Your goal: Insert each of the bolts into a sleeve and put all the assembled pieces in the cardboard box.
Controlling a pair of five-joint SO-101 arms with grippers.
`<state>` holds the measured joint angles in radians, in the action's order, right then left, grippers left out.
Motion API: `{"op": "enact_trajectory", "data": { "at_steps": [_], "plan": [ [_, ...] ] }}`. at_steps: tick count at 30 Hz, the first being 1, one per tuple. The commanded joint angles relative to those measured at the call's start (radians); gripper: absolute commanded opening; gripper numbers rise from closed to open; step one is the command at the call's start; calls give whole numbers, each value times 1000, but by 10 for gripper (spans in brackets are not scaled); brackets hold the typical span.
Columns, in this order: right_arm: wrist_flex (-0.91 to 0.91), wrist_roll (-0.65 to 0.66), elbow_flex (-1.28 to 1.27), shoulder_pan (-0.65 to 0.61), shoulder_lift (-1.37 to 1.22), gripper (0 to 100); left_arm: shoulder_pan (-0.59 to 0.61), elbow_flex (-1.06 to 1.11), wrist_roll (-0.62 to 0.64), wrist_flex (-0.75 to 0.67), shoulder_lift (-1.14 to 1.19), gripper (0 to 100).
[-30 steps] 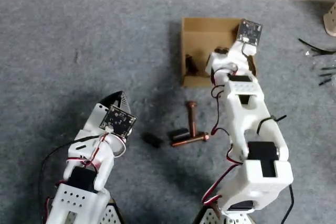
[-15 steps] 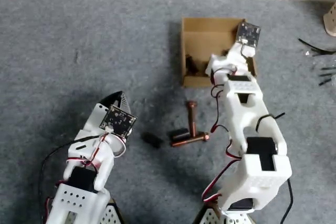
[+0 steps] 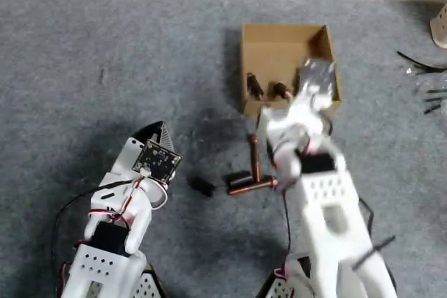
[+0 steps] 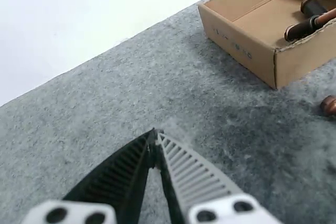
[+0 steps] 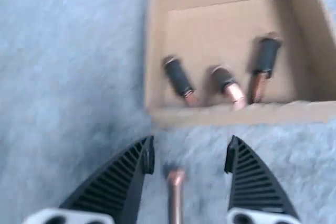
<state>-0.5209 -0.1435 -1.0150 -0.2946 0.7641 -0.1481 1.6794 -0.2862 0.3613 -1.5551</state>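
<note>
Grey tabletop below: my right claw hangs released over a bare bolt, probably to grab it; left claw clenched.

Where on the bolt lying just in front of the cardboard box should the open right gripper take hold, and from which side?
Grip the bolt across its plain shank, just behind the head, coming straight down from above. It lies flat on the carpet, in line with the gap of the right gripper, and its tail end lies by the second bolt.
</note>
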Motion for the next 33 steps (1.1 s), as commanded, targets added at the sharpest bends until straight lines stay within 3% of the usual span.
{"op": "enact_trajectory", "data": {
  "at_steps": [1, 6, 8, 14, 21, 33],
  "plan": [
    [-2, 117, -156, -104, 173, 191, -13, 22, 0, -28, -15, 9],
    [-41, 192, -302, -193, 236, 191, 45, 4, 9, -28, -15, 7],
    [-76, 215, -320, -209, 231, 191, 79, -4, 69, -26, -15, 7],
    [-180, 459, -325, -283, 232, 191, 110, -4, 124, -28, -15, 10],
    [-177, 638, -329, -288, 231, 191, 110, -4, 124, -28, -15, 10],
    [-110, 694, -329, -280, 225, 191, 108, -4, 124, -28, -15, 10]
  ]
}}
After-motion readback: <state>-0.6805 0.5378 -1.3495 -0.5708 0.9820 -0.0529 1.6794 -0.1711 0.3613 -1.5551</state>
